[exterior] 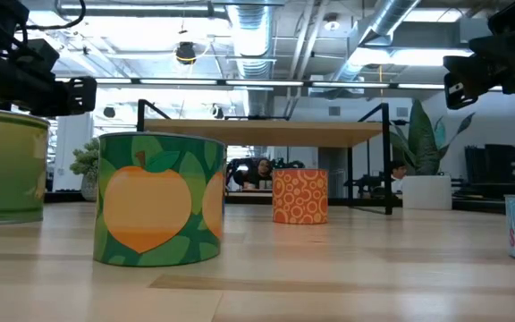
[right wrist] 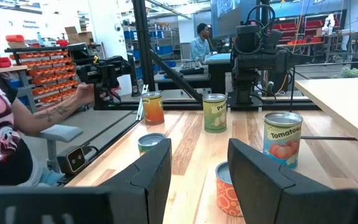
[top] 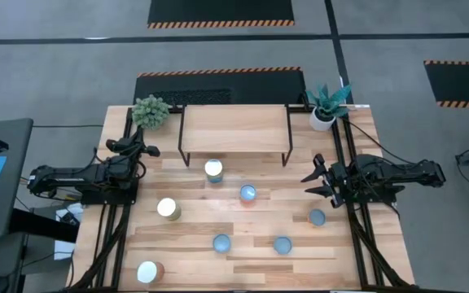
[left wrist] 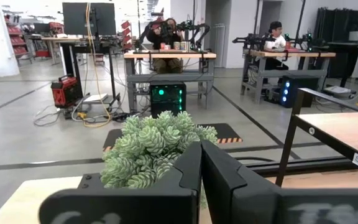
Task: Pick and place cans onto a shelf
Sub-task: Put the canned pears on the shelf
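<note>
1. Right gripper (top: 314,180) spread apart and empty, hovering at the table's right edge; left gripper (top: 146,147) pressed closed on nothing, hovering at the left edge beside the bushy green plant (top: 151,111).
2. Nearest the right gripper: pale-blue-topped can (top: 317,217), then an orange-labelled can (top: 247,194) and another blue-topped can (top: 213,170).
3. Farther off: four more cans (top: 221,242) scattered across the striped tabletop (top: 194,236).
4. Beyond both grippers: shelf (top: 234,129), smooth light wood on thin black legs, bare.
5. By the look of it, nothing placed yet; all seven cylindrical tins left.
</note>
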You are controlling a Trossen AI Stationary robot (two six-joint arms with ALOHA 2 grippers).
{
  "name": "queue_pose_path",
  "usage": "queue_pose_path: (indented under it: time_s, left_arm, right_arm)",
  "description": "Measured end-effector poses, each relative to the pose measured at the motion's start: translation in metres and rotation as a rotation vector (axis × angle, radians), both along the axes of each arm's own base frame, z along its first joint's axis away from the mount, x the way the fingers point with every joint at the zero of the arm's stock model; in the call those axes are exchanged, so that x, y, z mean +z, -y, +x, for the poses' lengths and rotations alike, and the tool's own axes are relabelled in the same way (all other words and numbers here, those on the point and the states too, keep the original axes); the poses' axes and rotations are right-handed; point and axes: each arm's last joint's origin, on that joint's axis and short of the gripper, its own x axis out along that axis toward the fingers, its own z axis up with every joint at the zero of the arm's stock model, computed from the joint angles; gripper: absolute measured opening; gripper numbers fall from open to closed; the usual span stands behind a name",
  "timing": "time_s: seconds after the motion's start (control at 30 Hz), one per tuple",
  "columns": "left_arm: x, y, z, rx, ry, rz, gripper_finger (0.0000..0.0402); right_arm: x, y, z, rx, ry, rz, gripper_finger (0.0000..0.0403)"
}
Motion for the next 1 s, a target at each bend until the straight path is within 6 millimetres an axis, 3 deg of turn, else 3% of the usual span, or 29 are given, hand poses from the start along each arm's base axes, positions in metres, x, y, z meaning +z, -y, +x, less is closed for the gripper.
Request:
queue_pose_path:
  time_s: [0.27,0.57,0.8,1.0]
  left_arm:
    - [0.0,0.0,0.0,-0.014,0.058,-0.011,0.0]
    - [0.003,0.002,0.007,-0.251,0.127,-0.038,0.0]
    - [0.014,0.01,0.018,-0.731,0.231,-0.041,0.0]
    - [0.022,0.025,0.023,-1.267,0.169,0.098,0.0]
  right_arm:
    - [0.0,0.0,0.0,-0.002,0.015,-0.047,0.0182]
    - [0.0,0.0,0.0,0.0,0.017,-0.05,0.0182]
    - [0.004,0.0,0.0,-0.001,0.051,-0.049,0.0182]
    - [0.007,0.0,-0.001,-0.002,0.09,-0.047,0.0182]
